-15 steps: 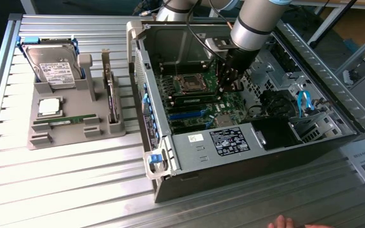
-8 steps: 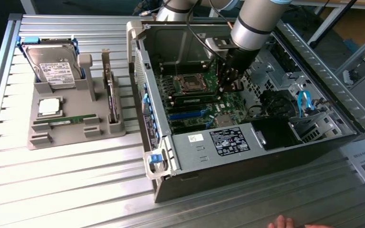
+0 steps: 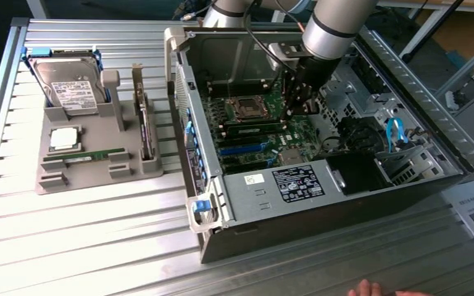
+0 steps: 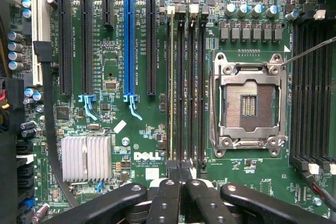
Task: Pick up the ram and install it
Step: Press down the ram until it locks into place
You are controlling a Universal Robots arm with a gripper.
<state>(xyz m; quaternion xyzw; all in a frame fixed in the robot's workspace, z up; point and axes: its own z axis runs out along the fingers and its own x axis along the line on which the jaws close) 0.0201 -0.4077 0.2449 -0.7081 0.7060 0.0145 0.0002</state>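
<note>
One ram [image 4: 170,82] stands edge-on in the outermost of the memory slots beside the empty processor socket [image 4: 248,100]. In the exterior view it is a thin green strip [image 3: 253,129] on the motherboard. A second ram [image 3: 83,158] stands on edge in the grey tray [image 3: 97,179] outside the case. My gripper [image 4: 178,174] is shut, its black fingers [image 4: 167,192] pressed together with nothing between them. It hangs inside the open case [image 3: 418,185], low over the end of the memory slots [image 3: 293,113]. I cannot tell whether it touches the seated ram.
The tray also carries a hard drive [image 3: 68,86], a square silver processor [image 3: 64,139] and an upright expansion card [image 3: 145,129]. A blue card slot [image 4: 129,45], a heatsink [image 4: 86,158] and black cables [image 4: 47,108] lie near the slots. A person's hand [image 3: 377,288] rests at the table's near edge.
</note>
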